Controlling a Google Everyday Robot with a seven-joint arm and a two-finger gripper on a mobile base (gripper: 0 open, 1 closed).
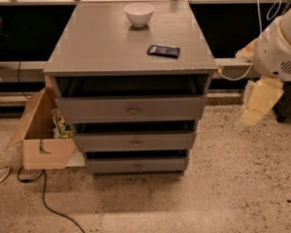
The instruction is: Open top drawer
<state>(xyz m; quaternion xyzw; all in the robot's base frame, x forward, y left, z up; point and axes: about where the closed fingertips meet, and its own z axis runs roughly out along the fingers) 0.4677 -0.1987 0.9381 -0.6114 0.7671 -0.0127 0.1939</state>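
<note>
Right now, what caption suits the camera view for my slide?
The gripper hangs right of the grey cabinet, apart from the top drawer; white bowl and dark packet on top.

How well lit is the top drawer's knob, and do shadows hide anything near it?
Camera view: the top drawer front is evenly lit, its knob plain; the gap above it is in deep shadow, inside hidden; the tool hangs brightly lit at right, clear of the cabinet.

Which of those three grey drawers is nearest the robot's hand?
The top drawer, the widest, under the tabletop. The gripper hangs to its right at about its height; the narrower middle drawer and bottom drawer lie lower.
</note>
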